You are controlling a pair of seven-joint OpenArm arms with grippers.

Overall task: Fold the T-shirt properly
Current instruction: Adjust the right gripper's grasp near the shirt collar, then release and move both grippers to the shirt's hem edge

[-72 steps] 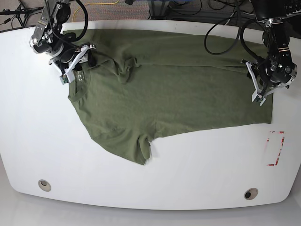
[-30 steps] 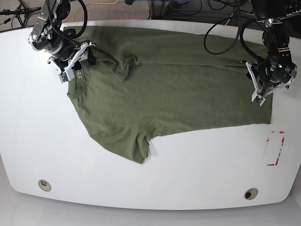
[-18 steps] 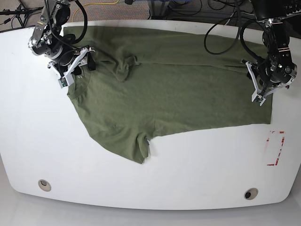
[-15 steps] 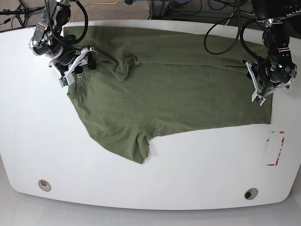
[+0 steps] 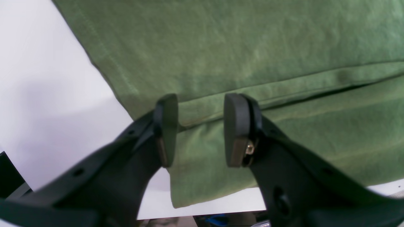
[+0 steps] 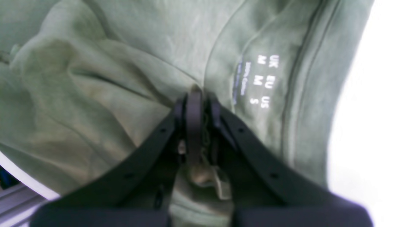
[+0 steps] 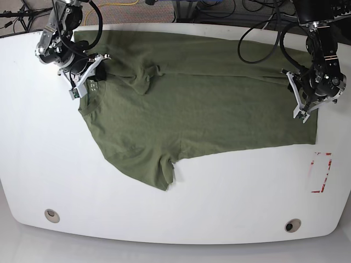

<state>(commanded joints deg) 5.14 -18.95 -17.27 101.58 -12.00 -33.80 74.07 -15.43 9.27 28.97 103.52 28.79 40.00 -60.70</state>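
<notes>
The olive-green T-shirt (image 7: 192,104) lies spread on the white table (image 7: 230,192), collar to the left, hem to the right. One sleeve (image 7: 156,170) points toward the front edge. Cloth is bunched (image 7: 145,76) near the collar. My right gripper (image 7: 89,74) is shut on the T-shirt (image 6: 94,78) just behind and right of the pale size label (image 6: 258,80); a pinch of fabric shows between the black fingers (image 6: 194,110). My left gripper (image 7: 303,109) stands open at the hem corner, and its pads (image 5: 167,126) straddle a folded edge of the T-shirt (image 5: 252,47).
A red-marked rectangle (image 7: 321,172) sits on the table at the right, below the hem. Two round holes (image 7: 52,215) (image 7: 292,225) lie near the front edge. Black cables (image 7: 263,44) trail over the shirt's far right part from the back.
My right gripper, open earlier beside the collar, has shut on the fabric there and shifted slightly. The left arm and the rest of the shirt have not moved.
</notes>
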